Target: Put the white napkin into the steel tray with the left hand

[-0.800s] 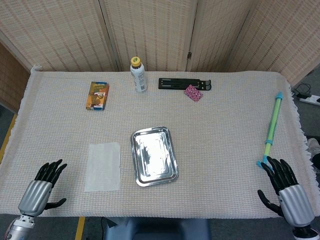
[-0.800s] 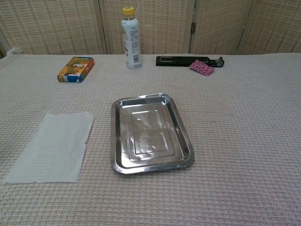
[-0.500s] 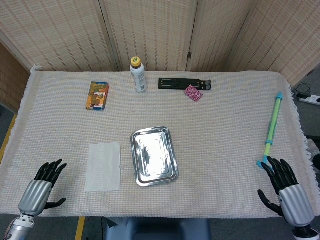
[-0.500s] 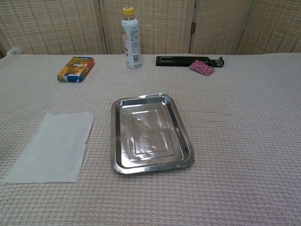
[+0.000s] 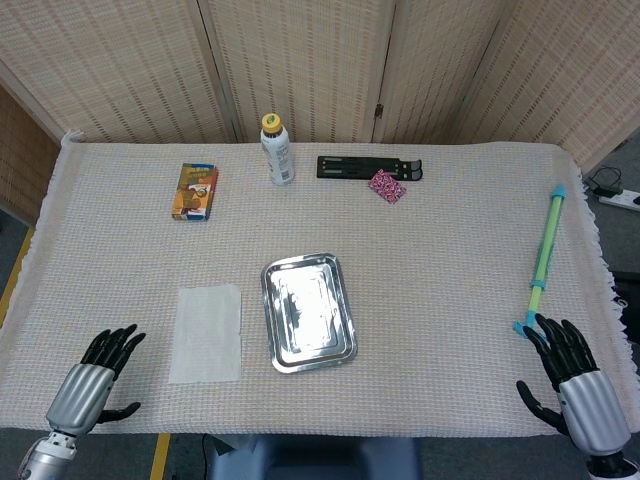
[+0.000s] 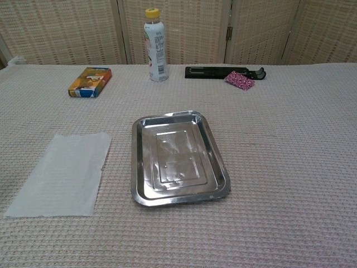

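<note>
The white napkin (image 5: 206,333) (image 6: 61,173) lies flat on the tablecloth, just left of the steel tray (image 5: 308,311) (image 6: 176,159), which holds nothing. In the head view my left hand (image 5: 95,379) hovers at the near left table edge, fingers spread, holding nothing, a short way left of and nearer than the napkin. My right hand (image 5: 572,384) is at the near right edge, fingers spread and empty. Neither hand shows in the chest view.
At the back stand a yellow-capped bottle (image 5: 277,149), an orange box (image 5: 195,190), a black holder (image 5: 368,167) and a small pink patterned packet (image 5: 386,186). A green and blue stick (image 5: 543,256) lies along the right edge, its end near my right hand.
My left hand has shifted slightly right and nearer the table's front edge. The right hand, napkin and tray have not moved.
</note>
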### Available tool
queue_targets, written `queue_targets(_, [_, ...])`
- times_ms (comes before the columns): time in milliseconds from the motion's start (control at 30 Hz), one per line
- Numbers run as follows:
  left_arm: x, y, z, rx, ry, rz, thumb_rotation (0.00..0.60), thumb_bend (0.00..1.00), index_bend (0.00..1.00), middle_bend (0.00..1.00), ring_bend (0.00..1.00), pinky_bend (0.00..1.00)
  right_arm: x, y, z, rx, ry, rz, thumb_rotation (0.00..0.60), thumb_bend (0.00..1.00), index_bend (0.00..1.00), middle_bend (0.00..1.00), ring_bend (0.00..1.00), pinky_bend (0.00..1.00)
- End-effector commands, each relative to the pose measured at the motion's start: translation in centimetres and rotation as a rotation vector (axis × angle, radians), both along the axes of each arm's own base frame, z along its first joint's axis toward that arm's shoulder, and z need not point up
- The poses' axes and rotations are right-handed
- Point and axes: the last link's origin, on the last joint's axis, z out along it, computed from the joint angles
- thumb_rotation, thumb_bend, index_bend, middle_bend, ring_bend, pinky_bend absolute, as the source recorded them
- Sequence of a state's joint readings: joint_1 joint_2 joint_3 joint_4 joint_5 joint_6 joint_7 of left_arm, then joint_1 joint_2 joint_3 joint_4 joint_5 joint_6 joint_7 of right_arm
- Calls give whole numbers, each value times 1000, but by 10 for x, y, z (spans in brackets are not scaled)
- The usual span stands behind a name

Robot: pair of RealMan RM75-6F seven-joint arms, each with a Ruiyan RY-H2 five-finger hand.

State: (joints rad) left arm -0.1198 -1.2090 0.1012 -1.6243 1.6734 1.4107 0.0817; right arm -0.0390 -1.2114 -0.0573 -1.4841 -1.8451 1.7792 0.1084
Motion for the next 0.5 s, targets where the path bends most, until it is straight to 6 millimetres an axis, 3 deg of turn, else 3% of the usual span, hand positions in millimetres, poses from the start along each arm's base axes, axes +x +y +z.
queue_targets(33, [3,-4,-6,-16,8,-5,600,146,92,114,96,230,1,0,1,-4,-3,2,600,409,0,0,0,0])
queue_targets(200, [9,-4,-17,-1,-19,-76,600,147,148,259,229,381,0,0,0,-1,0,2,600,409,0,0,0,0])
queue_targets(300, [12,0,-22,51,-64,-135,600,147,231,505,432,619,0,0,-1,0,1,1,600,409,0,0,0,0])
queue_targets(400, [6,5,-28,69,-108,-161,600,147,322,888,739,923,0,-1,-1,-1,1,-2,600,409,0,0,0,0])
queue_targets(500, [3,10,-33,84,-133,-181,600,147,367,989,912,996,-1,-1,-1,-1,2,-4,600,409,0,0,0,0])
